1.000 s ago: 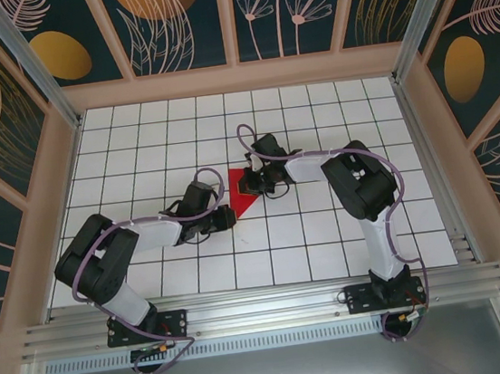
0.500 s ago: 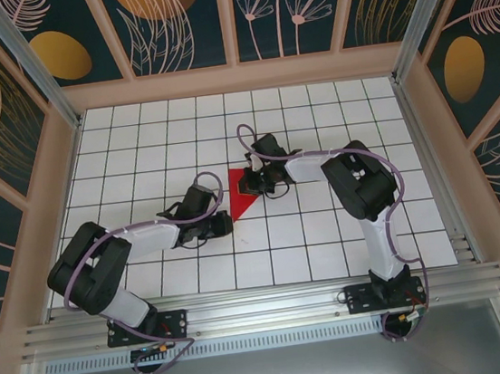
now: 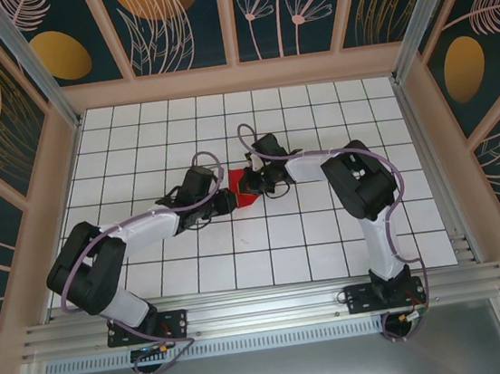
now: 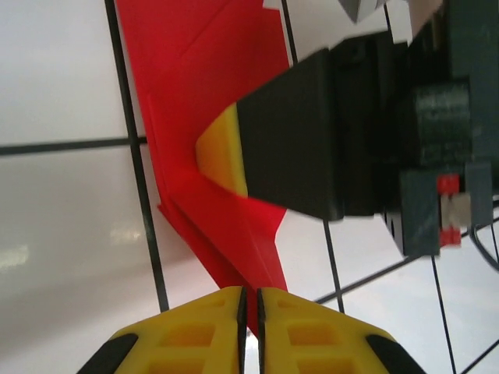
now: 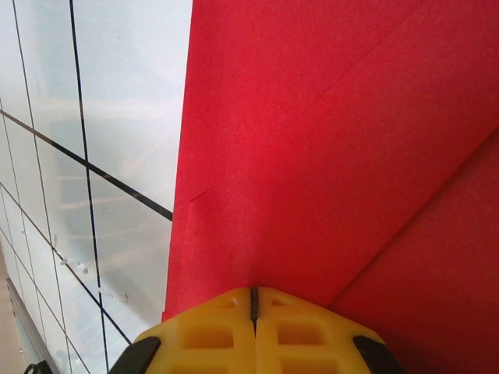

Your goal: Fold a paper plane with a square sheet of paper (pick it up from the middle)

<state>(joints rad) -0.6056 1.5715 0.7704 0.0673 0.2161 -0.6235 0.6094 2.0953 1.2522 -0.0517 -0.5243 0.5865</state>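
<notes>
The square sheet of paper (image 3: 244,196) is bright red and folded into a creased wedge on the white grid table. In the left wrist view the sheet (image 4: 207,93) narrows to a tip that runs into the thin slit of my left gripper (image 4: 251,302). That left gripper (image 3: 223,201) sits at the wedge's left side, part open at the tip. My right gripper (image 3: 251,184) is shut, its closed tips pressed down on the sheet (image 5: 312,140). The right gripper (image 5: 253,300) has nothing between its fingers. One of its black fingers (image 4: 300,140) with a yellow pad lies across the sheet in the left wrist view.
Wooden walls (image 3: 237,77) with leaf panels ring the white grid table (image 3: 314,115). A metal rail (image 3: 265,308) carries both arm bases along the near edge. The two forearms meet close together at the table's middle.
My left gripper moved up, from near the wedge's lower tip to beside the right gripper. Less red paper shows from above now. The right arm stayed still.
</notes>
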